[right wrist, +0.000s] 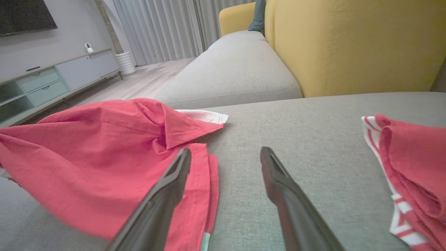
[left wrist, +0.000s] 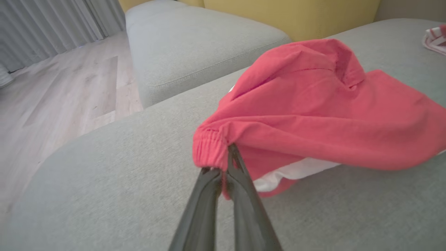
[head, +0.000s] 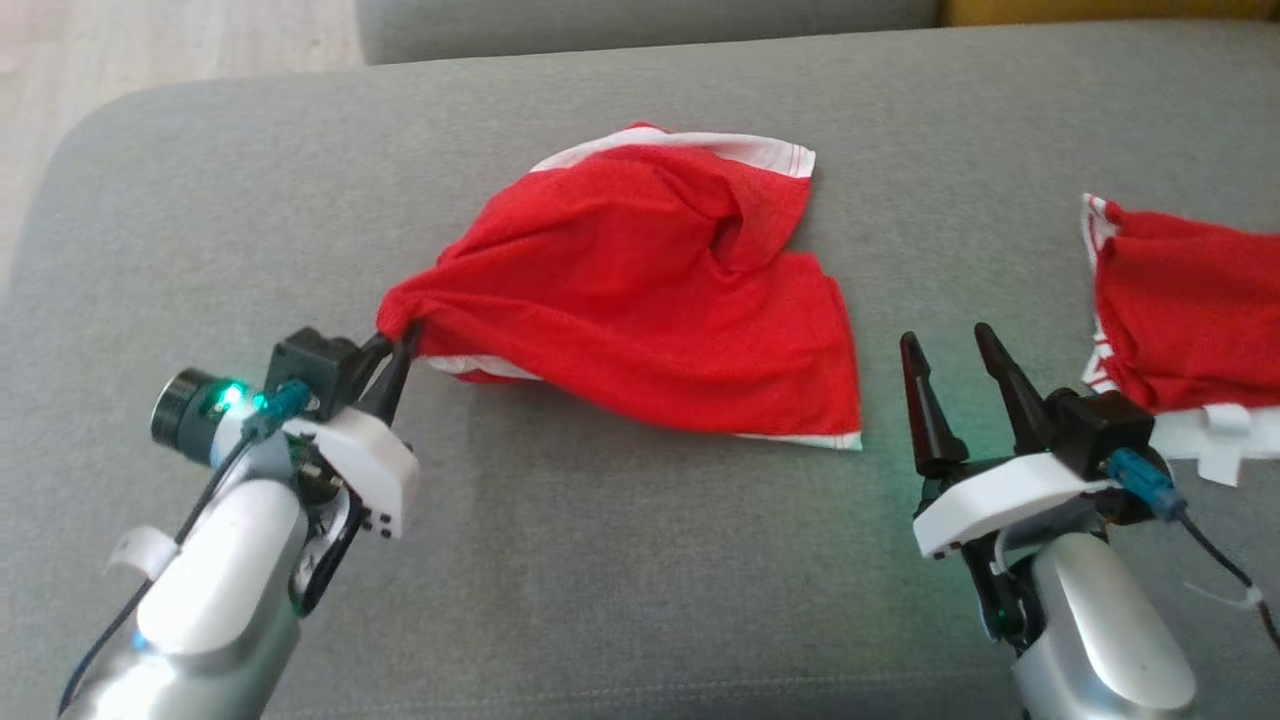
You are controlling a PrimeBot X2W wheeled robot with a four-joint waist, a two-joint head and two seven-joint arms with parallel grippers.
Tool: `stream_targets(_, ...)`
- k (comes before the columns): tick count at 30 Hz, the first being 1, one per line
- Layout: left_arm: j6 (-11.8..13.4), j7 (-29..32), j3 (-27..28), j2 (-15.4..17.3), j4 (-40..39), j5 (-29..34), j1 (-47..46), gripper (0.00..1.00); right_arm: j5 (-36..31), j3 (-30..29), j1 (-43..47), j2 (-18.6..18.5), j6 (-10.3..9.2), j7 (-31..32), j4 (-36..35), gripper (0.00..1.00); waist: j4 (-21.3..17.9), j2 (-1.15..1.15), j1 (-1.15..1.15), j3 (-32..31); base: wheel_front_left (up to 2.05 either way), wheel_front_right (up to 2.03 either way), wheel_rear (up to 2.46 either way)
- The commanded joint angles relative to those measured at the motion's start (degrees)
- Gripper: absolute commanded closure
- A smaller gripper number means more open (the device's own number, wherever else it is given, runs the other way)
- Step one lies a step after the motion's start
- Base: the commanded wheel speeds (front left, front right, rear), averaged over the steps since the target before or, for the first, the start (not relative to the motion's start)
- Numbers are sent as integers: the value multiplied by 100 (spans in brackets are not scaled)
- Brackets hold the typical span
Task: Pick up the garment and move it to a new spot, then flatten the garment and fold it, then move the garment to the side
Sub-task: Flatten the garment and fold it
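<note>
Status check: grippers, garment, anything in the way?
Left gripper shut on a bunched corner of the red garment. Right gripper open, empty, beside its right edge. Garment crumpled on grey cushion. Second red garment far right, apart, not blocking.

No legible text, brand, number or sign can be read. The red garment [head: 650,300] and the second red garment [head: 1190,310] show white trim only, with no lettering to be made out.
</note>
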Motion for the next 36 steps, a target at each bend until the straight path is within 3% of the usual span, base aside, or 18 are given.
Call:
stream_targets(1,73,24,181,213,-232,48,-209,100,-7,152,-113,-14,-5,6,-141,0,70,0,0,7,0,0,0)
stream_targets(11,16,313,82,274,-275,117,-618,100,-42,288,-320,-14,-5,62,-181,0,-131,0,0,306,0,0,0)
stream_targets(26,-513,781,-279,460,1305,173,-1761,100,110,535,-635,-14,-5,-63,-113,0,-682,0,0,751,0,0,0)
stream_targets(27,-532,767,-316,443,1390,155,-1783,91,109,532,-640,-14,-5,-72,-96,0,-684,0,0,747,0,0,0)
stream_targets(29,-558,691,-375,421,1539,120,-1815,0,101,523,-642,-14,-5,-87,-65,0,-667,0,0,728,0,0,0)
stream_targets(36,-589,334,-421,302,1831,-63,-1767,0,39,462,-595,-14,-5,-109,-9,0,-458,0,0,553,0,0,0)
